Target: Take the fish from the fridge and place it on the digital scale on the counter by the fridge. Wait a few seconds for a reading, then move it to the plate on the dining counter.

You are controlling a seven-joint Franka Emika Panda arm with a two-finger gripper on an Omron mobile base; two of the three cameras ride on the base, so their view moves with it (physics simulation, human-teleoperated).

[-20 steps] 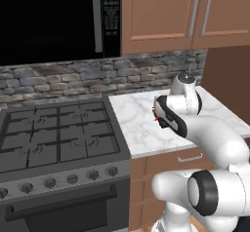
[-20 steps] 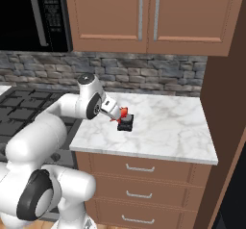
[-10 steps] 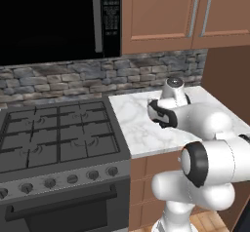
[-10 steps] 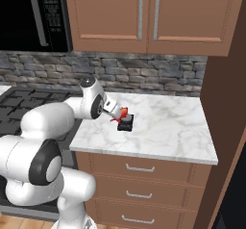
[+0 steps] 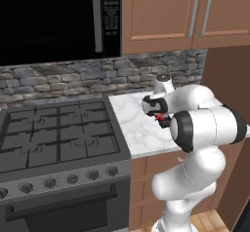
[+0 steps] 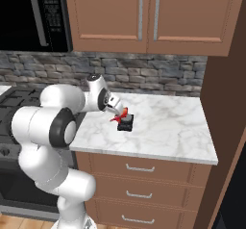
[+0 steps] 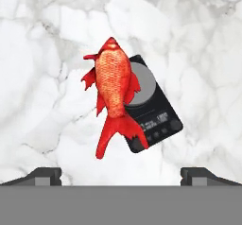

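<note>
The gripper hangs over the bench with its two dark tips set wide apart at the bottom corners of the hand view, and nothing sits between them. Seen from the hand, the fish lies free below it, so this looks like the wait for a reading, with the gripper kept close above for picking the fish up again.

The fish rests across the left part of the scale, head away from the gripper and tail toward it. Its body covers part of the round weighing pad, while the tail and left fins overhang onto the marble bench. That lopsided lie probably still puts most of its weight on the pad, though I cannot be sure from here.

From the right base view the scale sits on the bench towards its left side, with the fish a small red patch against the robot's wrist. From the left base view the arm hides nearly all of it; only a red speck shows. The scale's display is too small to read.
</note>
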